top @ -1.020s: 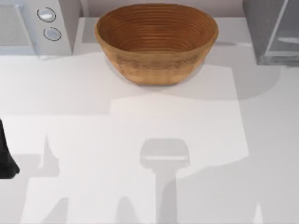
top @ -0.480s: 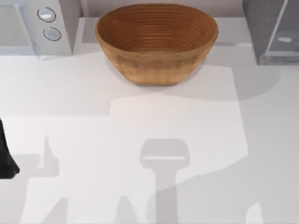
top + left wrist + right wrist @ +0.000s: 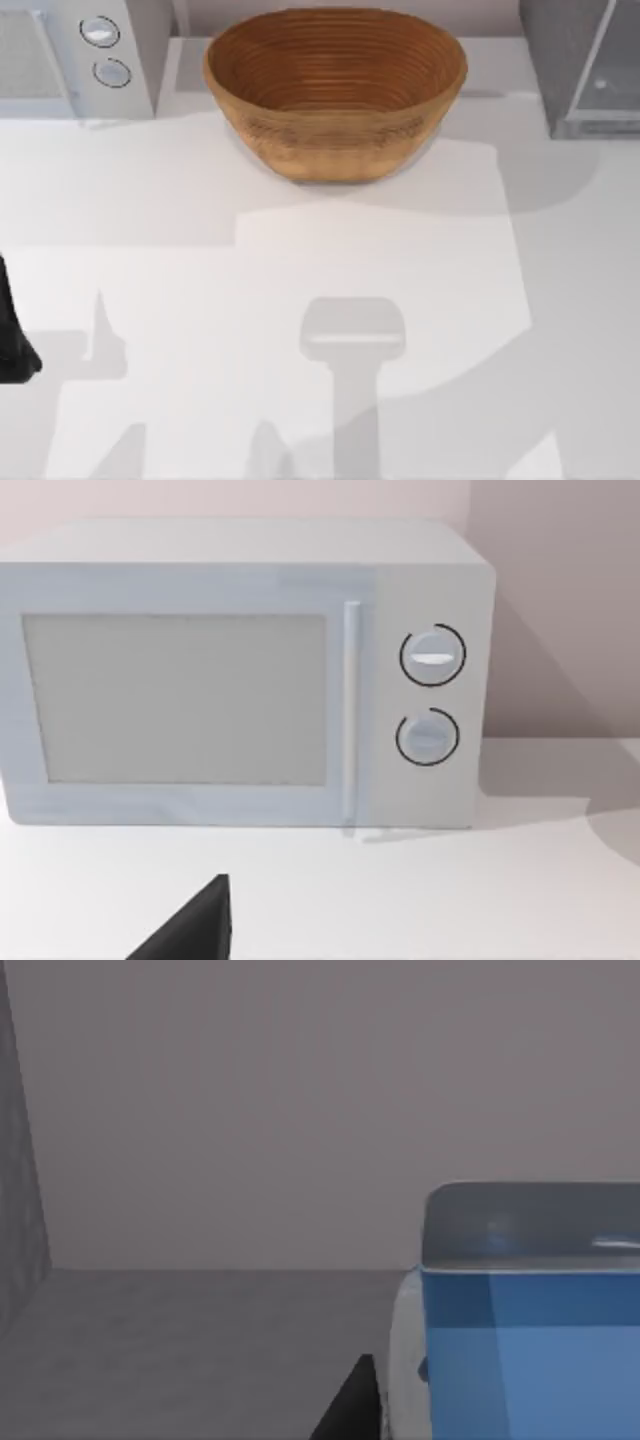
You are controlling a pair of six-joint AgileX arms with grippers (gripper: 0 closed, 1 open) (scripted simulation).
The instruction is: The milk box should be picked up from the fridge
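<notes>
Fridge (image 3: 580,60): it stands at the table's far right corner, its paler door panel swung out, which we read as open access for our right arm.

Milk box (image 3: 530,1350): the right wrist view shows its blue side with a white band at the edge, close in front of the camera, standing on the grey floor of a grey-walled space. We judge that to be the fridge's inside.

Right gripper (image 3: 350,1410): a dark fingertip shows just beside the box's white edge. We cannot tell whether the jaws are apart or together, or whether they touch the box. We judge we are reaching in for the grasp, the lift not yet done.

Left gripper (image 3: 190,930): parked at the table's left edge, facing the microwave (image 3: 240,670); only a dark tip shows, so we cannot tell how its jaws stand.

Basket (image 3: 335,90): it sits at the far edge, mid-table, between microwave and fridge, well apart from both arms and out of the reach path.

Risk: the box is close beside the fingertip in the view, so a skewed grip could nudge it.
</notes>
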